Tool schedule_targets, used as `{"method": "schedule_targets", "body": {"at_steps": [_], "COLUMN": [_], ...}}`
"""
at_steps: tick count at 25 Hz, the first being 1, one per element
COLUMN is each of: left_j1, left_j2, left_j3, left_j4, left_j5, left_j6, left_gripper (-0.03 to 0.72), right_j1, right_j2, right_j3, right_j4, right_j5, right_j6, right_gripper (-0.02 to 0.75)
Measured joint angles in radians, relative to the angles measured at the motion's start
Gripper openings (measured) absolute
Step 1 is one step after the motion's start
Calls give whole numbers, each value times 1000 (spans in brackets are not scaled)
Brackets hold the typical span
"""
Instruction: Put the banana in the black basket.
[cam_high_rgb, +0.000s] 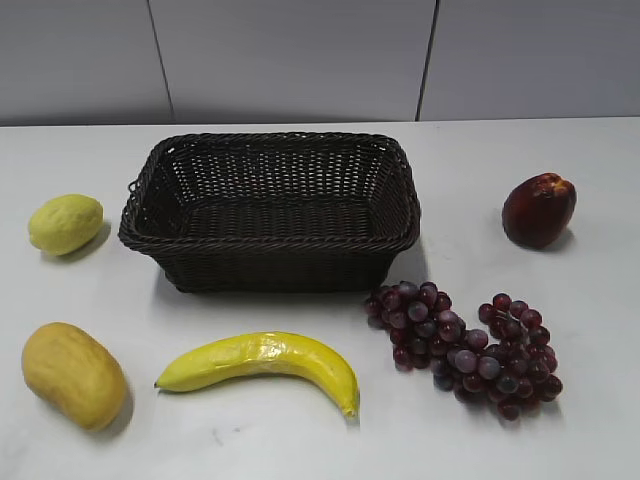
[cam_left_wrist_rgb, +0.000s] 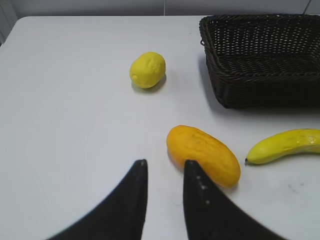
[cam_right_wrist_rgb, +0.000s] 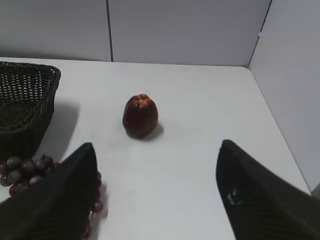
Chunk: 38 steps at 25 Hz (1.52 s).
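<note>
The banana (cam_high_rgb: 260, 363) lies on the white table in front of the black basket (cam_high_rgb: 270, 262), apart from it. The basket is empty. In the left wrist view the banana (cam_left_wrist_rgb: 287, 145) is at the right edge and the basket (cam_left_wrist_rgb: 260, 90) at the upper right. My left gripper (cam_left_wrist_rgb: 165, 164) is open with a narrow gap and empty, just left of the mango, above the table. My right gripper (cam_right_wrist_rgb: 157, 150) is wide open and empty over bare table, with the basket corner (cam_right_wrist_rgb: 30, 82) to its left. Neither gripper shows in the exterior view.
A yellow-orange mango (cam_high_rgb: 73, 375) lies left of the banana, and a lemon (cam_high_rgb: 65, 223) left of the basket. A purple grape bunch (cam_high_rgb: 470, 345) lies right of the banana. A dark red fruit (cam_high_rgb: 538, 208) sits at the right. Walls stand behind and to the right.
</note>
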Motion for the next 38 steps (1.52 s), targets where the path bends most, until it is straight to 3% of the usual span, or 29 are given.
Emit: {"method": "schedule_targets", "body": {"at_steps": [4, 8, 16, 19, 22, 31, 38], "left_j1": [0, 0, 0, 0, 0, 0, 0], "left_j2": [0, 0, 0, 0, 0, 0, 0], "left_j3": [0, 0, 0, 0, 0, 0, 0], "left_j4": [0, 0, 0, 0, 0, 0, 0], "left_j5": [0, 0, 0, 0, 0, 0, 0], "left_j6": [0, 0, 0, 0, 0, 0, 0], "left_gripper": [242, 242, 242, 242, 242, 242, 242], "right_j1": [0, 0, 0, 19, 94, 441, 628], "right_j2": [196, 432, 814, 913, 980, 1196, 1401], "right_j3": [-4, -41, -201, -261, -304, -448, -576], "right_j4": [0, 42, 391, 436, 440, 446, 393], "right_j5": [-119, -131, -44, 13, 25, 36, 70], "right_j6": [-5, -30, -372, -408, -415, -363, -338], "right_gripper": [592, 592, 592, 592, 592, 592, 592]}}
